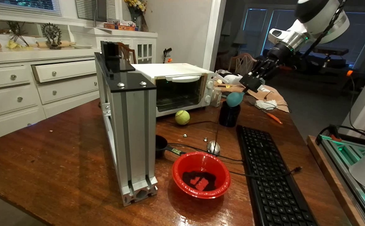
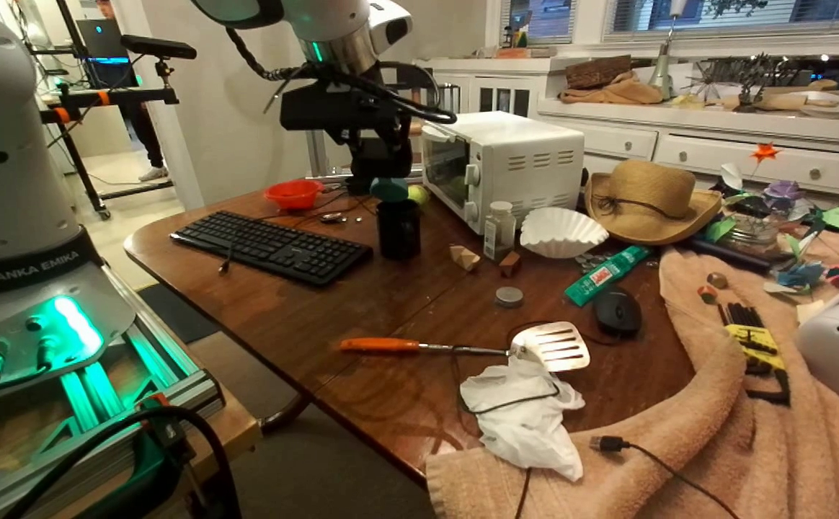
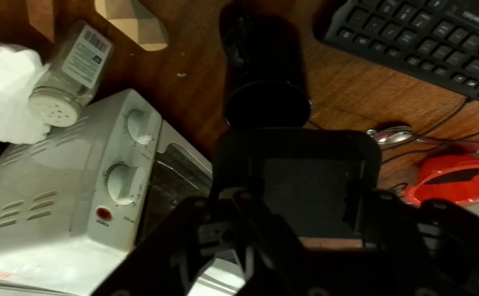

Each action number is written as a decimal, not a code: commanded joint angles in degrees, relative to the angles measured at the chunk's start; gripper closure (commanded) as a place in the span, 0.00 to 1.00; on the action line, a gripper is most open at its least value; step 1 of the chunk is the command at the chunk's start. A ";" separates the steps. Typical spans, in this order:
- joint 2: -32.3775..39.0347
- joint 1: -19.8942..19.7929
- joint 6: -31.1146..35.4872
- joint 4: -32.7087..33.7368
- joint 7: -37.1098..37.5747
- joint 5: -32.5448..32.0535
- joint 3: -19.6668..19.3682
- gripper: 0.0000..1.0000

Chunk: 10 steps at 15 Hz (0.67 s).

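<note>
My gripper [image 3: 306, 185] is shut on a black, block-like thing [image 1: 252, 83], which fills the space between its fingers in the wrist view. From the block, a short stem runs down to a rounded teal end [image 1: 234, 99]. That teal part [image 2: 389, 189] hangs at the rim of an upright black mug [image 2: 398, 234]; whether it touches I cannot tell. Looking down from the wrist, the mug [image 3: 266, 74] shows its dark mouth just beyond the held block, its handle pointing away. The teal end is hidden there.
A white toaster oven [image 2: 520, 162] stands beside the mug, with a tennis ball [image 1: 182, 117] before it. A black keyboard [image 1: 270, 169], red bowl [image 1: 182, 183], tall metal frame [image 1: 135, 135], glass shaker [image 2: 499, 234] and orange-handled spatula [image 2: 380, 346] are also on the table.
</note>
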 commanded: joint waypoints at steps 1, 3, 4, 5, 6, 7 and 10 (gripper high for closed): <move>-0.27 0.42 -3.15 1.13 -0.07 0.63 -1.48 0.77; 0.25 0.53 5.25 -0.11 0.12 1.86 -0.28 0.77; -1.12 0.99 -5.46 1.66 -0.38 1.16 -2.69 0.77; 0.05 0.45 8.02 -0.16 0.43 2.54 -0.40 0.77; -1.73 0.77 -6.37 2.43 -0.41 1.53 -3.55 0.77; -0.13 0.35 5.06 0.91 0.89 2.58 -1.16 0.77; 0.38 0.47 2.60 2.19 0.70 2.50 -2.39 0.77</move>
